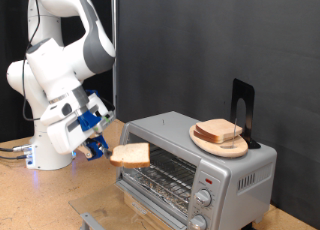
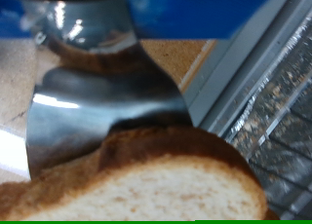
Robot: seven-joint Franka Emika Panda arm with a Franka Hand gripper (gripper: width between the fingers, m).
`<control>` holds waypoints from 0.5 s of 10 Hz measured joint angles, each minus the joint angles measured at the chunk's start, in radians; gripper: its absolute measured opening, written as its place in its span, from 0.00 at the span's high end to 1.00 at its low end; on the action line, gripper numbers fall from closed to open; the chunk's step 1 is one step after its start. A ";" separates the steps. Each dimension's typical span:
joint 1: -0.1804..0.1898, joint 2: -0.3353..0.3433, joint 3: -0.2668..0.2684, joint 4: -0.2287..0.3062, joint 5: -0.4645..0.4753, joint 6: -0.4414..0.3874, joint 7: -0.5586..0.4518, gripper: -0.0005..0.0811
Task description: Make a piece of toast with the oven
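Ovens: one oven (image 1: 196, 160), silver, at the right
Knobs: two knobs (image 1: 205, 197) on its front
Slices of bread: one piece of toast (image 1: 130, 155) in the claw (image 1: 101, 148); the slices on the plate (image 1: 219, 142) overlap, count unclear
Wooden plates: one
Robot arms: one
Claws: one

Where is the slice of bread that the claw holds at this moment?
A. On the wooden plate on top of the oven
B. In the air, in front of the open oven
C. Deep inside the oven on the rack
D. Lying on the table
B: the claw holds the slice of bread in the air before the oven, whose door is down.
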 joint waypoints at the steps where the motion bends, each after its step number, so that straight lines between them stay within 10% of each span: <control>1: 0.001 0.023 0.005 -0.002 0.011 0.025 -0.016 0.50; 5: 0.006 0.089 0.013 -0.002 0.092 0.076 -0.108 0.50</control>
